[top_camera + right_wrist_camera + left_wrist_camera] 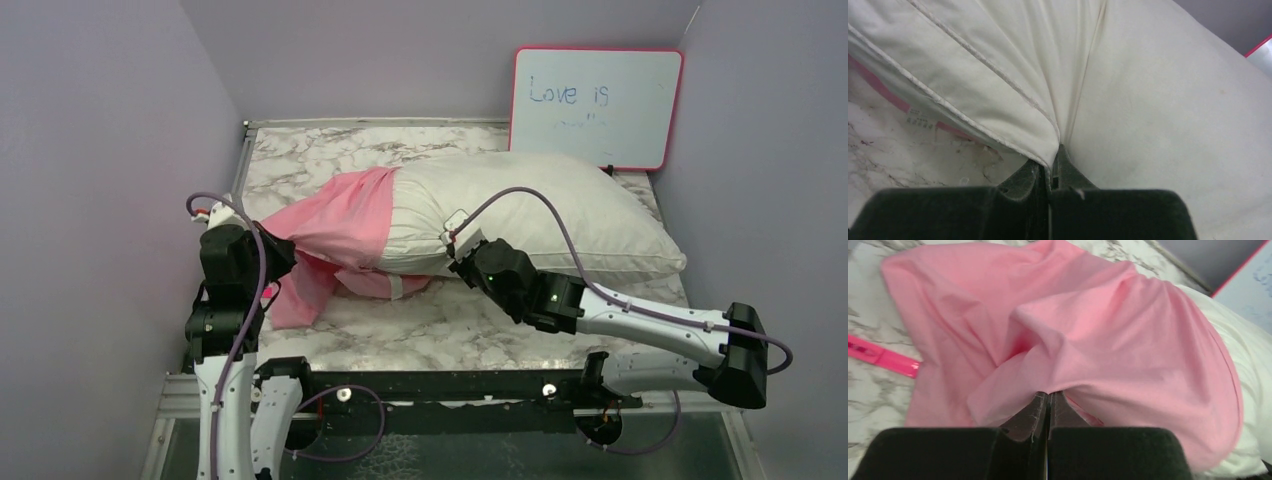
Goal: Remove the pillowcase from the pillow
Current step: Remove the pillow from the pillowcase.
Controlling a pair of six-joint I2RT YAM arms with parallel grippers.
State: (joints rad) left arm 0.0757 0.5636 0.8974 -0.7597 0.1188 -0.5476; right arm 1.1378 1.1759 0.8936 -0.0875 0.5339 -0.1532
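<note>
the pillowcase (335, 225) lies bunched over the left end of the pillow (560, 210), which stretches across the marble worktop (450, 325) with most of its white body bare; the cover's open hem sits roughly a third of the way along, so the task looks well begun but not finished. the left jaws are pinched shut on a raised fold of the pink cloth near its closed end, a sensible place to take hold, since a pull from there toward the left edge should draw the cover off along the pillow's length. the right jaws are closed tight on a piped seam of the pillow at its near edge, just beside the hem, seemingly to anchor the pillow so it does not slide along with the cover. loose pink fabric droops onto the worktop by the left jaws. a whiteboard (595, 105) leans at the far wall, well apart. the likely risk is the thin fold slipping free, or the pillow dragging.
</note>
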